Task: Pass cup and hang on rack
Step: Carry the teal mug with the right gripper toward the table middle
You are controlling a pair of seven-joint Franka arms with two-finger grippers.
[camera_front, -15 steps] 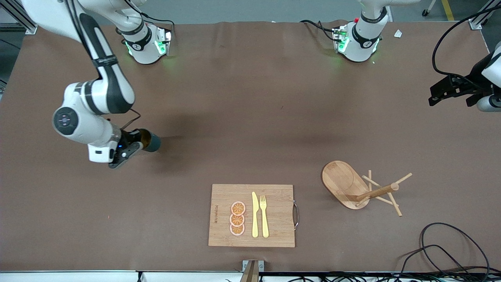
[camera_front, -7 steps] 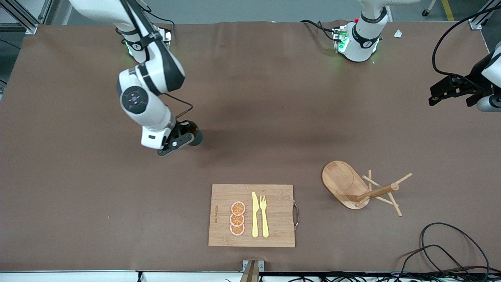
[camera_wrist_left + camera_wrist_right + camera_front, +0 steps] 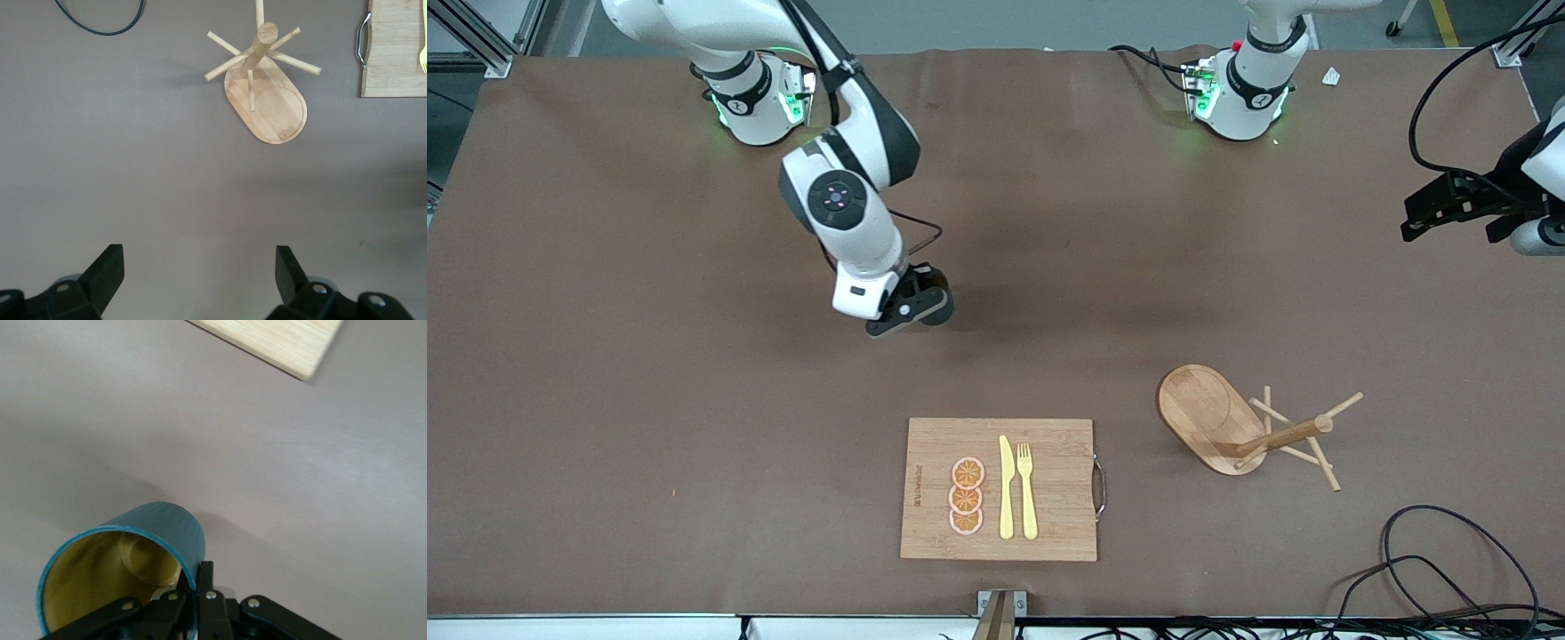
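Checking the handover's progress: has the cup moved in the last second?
Yes. The cup, held in the right tool, has travelled over the table toward the left arm's end, closer to the rack.

Mid-table: bare brown table [image 3: 1049, 293] lies between the right gripper [image 3: 911, 307], closed on the cup [image 3: 938, 307], and the rack [image 3: 1249, 427].
Rack: its pegs [image 3: 293, 61] splay outward on all sides of the post.
Cutting board [image 3: 1000, 489]: nearer the front camera than the cup, carrying knife [image 3: 1006, 489], fork [image 3: 1027, 489] and orange slices [image 3: 966, 496].
Left gripper [image 3: 200, 270]: waits over bare table, fingers apart.
Cables [image 3: 1449, 560]: loop at the table's near corner by the left arm's end.
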